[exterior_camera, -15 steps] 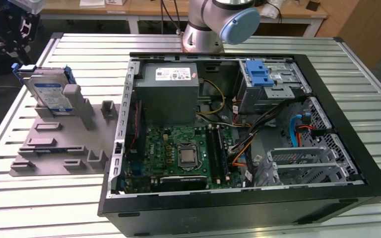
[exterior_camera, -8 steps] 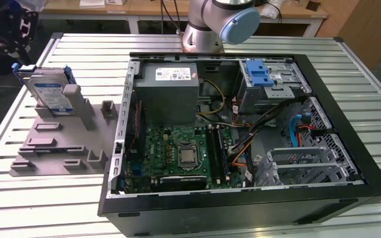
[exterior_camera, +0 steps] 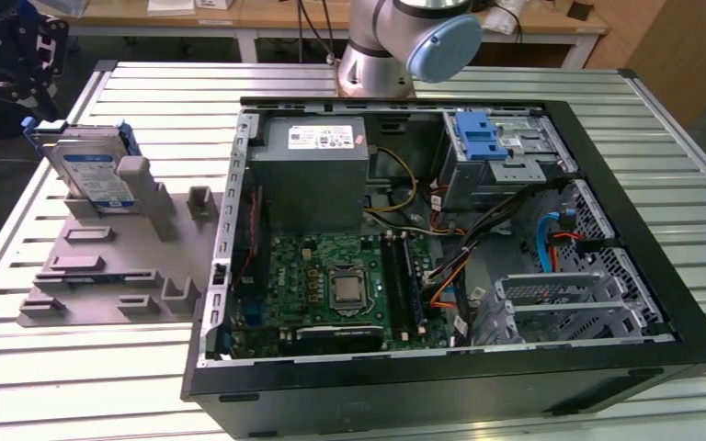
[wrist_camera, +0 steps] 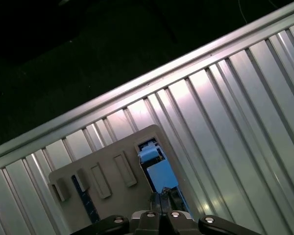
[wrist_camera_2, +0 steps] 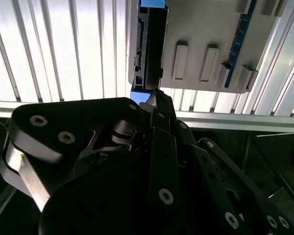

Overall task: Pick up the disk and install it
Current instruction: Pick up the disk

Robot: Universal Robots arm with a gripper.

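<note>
One disk (exterior_camera: 89, 170) stands upright in its grey holder (exterior_camera: 108, 276).
Likely stiff, weighty, shock-sensitive; best taken by its blue-framed edges. The gripper (wrist_camera_2: 154, 98) hangs near it, closed and empty.

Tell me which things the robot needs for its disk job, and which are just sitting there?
Needed: the disk, the gripper near it, the grey holder, the open computer case.
Just there: the power supply, the circuit board, the back desk.
</note>
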